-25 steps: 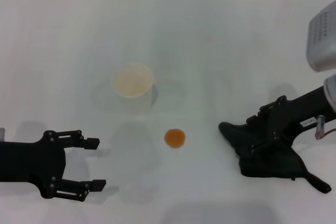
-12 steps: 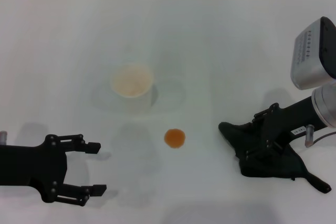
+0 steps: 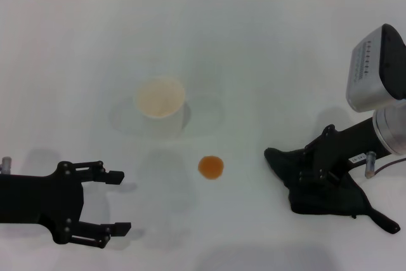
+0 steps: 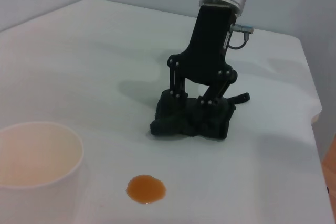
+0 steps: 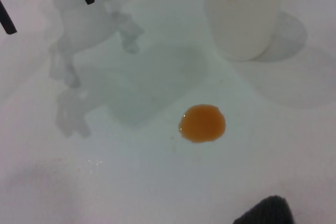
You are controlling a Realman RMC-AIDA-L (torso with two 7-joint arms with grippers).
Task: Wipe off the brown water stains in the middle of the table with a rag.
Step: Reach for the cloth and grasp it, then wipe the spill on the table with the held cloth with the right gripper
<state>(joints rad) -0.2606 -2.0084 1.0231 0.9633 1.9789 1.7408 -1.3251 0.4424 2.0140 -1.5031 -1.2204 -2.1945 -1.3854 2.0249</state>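
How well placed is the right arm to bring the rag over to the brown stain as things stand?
Probably well placed: the right end effector is down on the rag, and only bare table lies between it and the brown stain; the cup stands off that line.

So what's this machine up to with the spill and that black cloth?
The right gripper is down on the black rag at the table's right side, its fingers pressed into the cloth to pick it up. The brown stain sits untouched mid-table, apart from the rag, with a paper cup just behind it. The left gripper waits open on the left, holding nothing. No wiping has happened yet.
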